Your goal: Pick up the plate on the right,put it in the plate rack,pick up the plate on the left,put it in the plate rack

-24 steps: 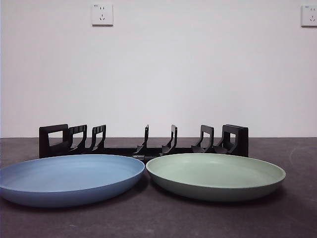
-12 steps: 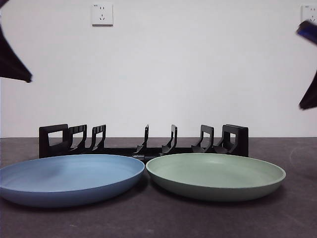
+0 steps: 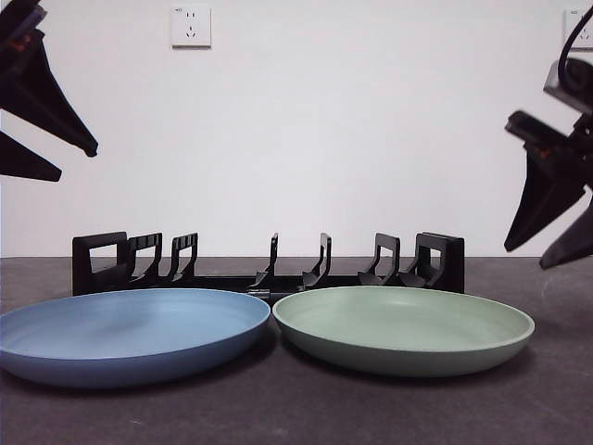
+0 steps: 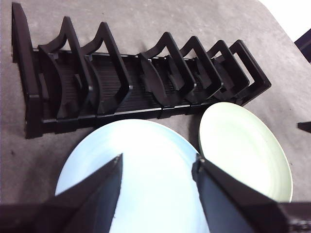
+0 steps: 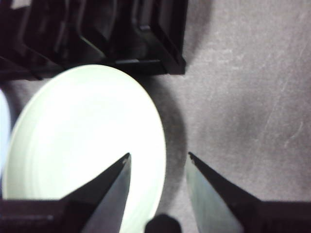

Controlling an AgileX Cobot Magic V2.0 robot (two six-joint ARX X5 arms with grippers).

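A blue plate (image 3: pixel 130 329) lies at the left and a green plate (image 3: pixel 403 324) at the right, rims almost touching. Behind them stands the long black plate rack (image 3: pixel 269 278), its slots bare. My left gripper (image 3: pixel 79 162) hangs open high at the left edge; in the left wrist view its gripper (image 4: pixel 156 160) is above the blue plate (image 4: pixel 141 141), with the rack (image 4: pixel 121 87) and green plate (image 4: pixel 243 145) beyond. My right gripper (image 3: pixel 525 258) is open at the right edge, above the table. In the right wrist view this gripper (image 5: pixel 159 155) straddles the green plate's (image 5: pixel 82 126) outer rim.
The dark grey table (image 3: pixel 296 413) runs under everything, with bare surface (image 5: pixel 243 107) to the right of the green plate. A white wall with two sockets (image 3: pixel 191 26) (image 3: pixel 578 28) stands close behind the rack.
Both arms have come into the front view from the top corners and moved lower and inward; the right one has dropped further. Plates and rack have not moved.
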